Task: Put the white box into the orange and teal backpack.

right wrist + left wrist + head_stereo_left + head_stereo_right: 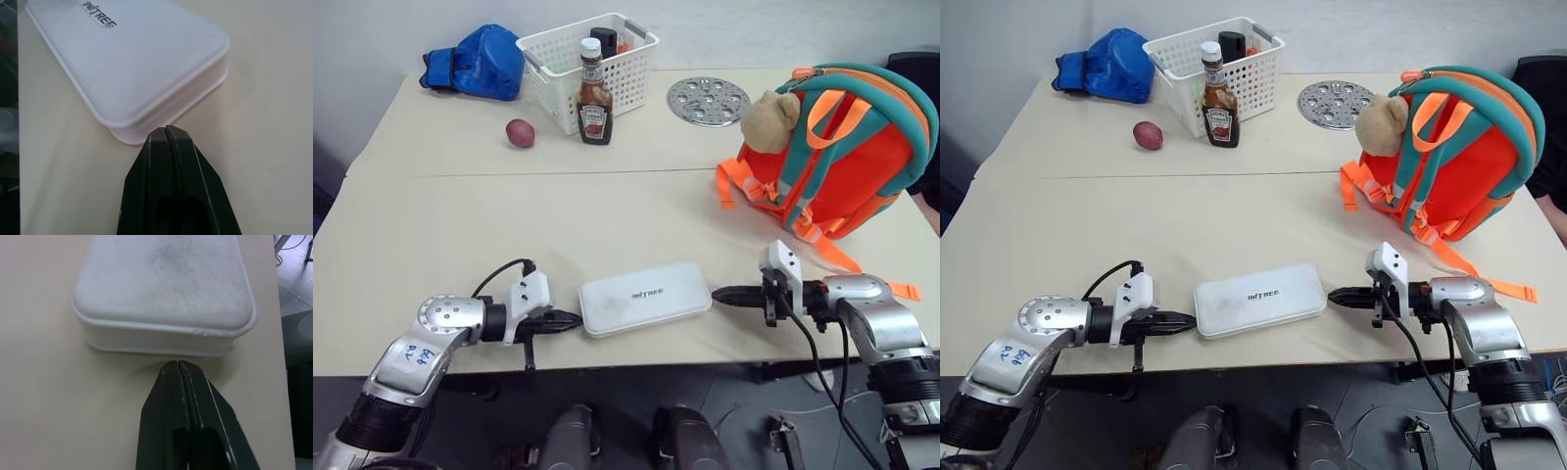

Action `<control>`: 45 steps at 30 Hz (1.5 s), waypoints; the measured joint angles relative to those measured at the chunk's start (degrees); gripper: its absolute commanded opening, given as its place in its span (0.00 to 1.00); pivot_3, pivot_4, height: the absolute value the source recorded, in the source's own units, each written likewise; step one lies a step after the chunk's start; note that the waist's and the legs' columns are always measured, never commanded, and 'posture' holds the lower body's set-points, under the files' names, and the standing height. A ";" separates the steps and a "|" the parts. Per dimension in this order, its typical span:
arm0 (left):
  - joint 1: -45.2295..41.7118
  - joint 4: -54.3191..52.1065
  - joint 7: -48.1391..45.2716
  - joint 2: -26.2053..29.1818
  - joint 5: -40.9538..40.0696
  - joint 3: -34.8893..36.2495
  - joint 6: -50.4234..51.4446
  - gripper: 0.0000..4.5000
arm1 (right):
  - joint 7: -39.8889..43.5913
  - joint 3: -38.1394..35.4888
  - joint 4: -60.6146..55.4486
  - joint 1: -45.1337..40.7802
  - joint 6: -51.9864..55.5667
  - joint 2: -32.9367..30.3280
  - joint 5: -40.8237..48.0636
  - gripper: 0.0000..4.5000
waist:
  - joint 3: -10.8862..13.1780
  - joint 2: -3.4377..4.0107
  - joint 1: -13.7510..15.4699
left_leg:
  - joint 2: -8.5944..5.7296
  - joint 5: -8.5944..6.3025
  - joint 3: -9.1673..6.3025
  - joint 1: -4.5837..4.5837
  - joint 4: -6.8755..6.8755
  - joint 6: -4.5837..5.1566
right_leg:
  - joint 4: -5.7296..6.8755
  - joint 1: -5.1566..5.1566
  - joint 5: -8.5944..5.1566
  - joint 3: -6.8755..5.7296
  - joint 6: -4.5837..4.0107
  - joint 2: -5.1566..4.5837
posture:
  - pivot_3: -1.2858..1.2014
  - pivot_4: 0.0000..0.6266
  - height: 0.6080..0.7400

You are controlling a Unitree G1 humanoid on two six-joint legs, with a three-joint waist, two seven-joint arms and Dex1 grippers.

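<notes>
Silver metal forearms, the left one [416, 357] scrawled with blue marker, carry white wrist brackets, looping black cables and tapered black fingers [558, 319].

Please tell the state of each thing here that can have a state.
White box: closed, flat on the table.
Backpack: upright; zip state not visible.
Ketchup bottle: upright, capped.
Left tool: shut, at the box's end.
Right tool: shut, at the other end.

Bright, even light — soft shadows
</notes>
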 measured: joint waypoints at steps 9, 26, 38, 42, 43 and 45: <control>-3.64 6.08 0.28 -1.52 1.47 0.57 -3.24 0.01 | -1.54 0.05 -4.55 3.28 2.23 0.01 0.90 0.00 | -0.01 -0.01 0.74 | 0.01 0.00 0.03 0.11 0.03 -0.02 | 0.18 0.01 0.00 0.05 0.00 -0.01 | 0.52 0.24 1.00; -3.32 7.96 1.27 -1.11 -1.64 6.45 0.96 0.14 | -0.70 0.14 -4.12 2.10 2.50 -0.99 1.12 0.00 | 0.00 -0.01 0.61 | 0.02 0.00 0.03 0.12 0.05 -0.03 | 0.22 0.00 0.00 0.04 0.00 0.00 | 0.52 0.24 1.00; -3.89 5.51 4.81 3.95 -26.87 20.02 50.27 0.96 | 7.12 5.51 9.05 -8.32 -10.42 -3.39 -7.53 0.00 | 0.01 -0.03 0.94 | -0.02 0.03 -0.05 0.16 0.13 -0.08 | 0.32 0.04 -0.02 0.07 0.03 -0.02 | 0.52 0.24 1.00; -9.70 7.22 12.21 -3.99 -28.59 22.36 61.84 0.99 | 7.77 6.94 10.88 -9.39 -12.91 -2.28 -9.26 0.00 | 0.00 -0.08 1.02 | -0.01 0.05 -0.09 0.15 0.23 -0.11 | 0.41 0.07 -0.02 0.04 0.03 0.02 | 0.52 0.24 1.00; -10.84 7.97 13.45 -5.31 -28.82 22.85 63.76 0.99 | 7.79 7.19 10.88 -9.46 -13.27 -1.90 -9.29 0.00 | 0.00 -0.09 0.96 | -0.01 0.06 -0.08 0.15 0.23 -0.13 | 0.43 0.07 -0.02 0.05 0.03 0.03 | 0.52 0.24 1.00; -11.72 8.05 15.62 -5.90 -30.25 23.58 66.92 0.99 | 7.86 7.32 10.94 -9.54 -13.67 -1.67 -9.69 0.00 | -0.01 -0.08 0.87 | -0.01 0.07 -0.07 0.19 0.23 -0.16 | 0.46 0.07 -0.02 0.08 0.03 0.02 | 0.52 0.24 1.00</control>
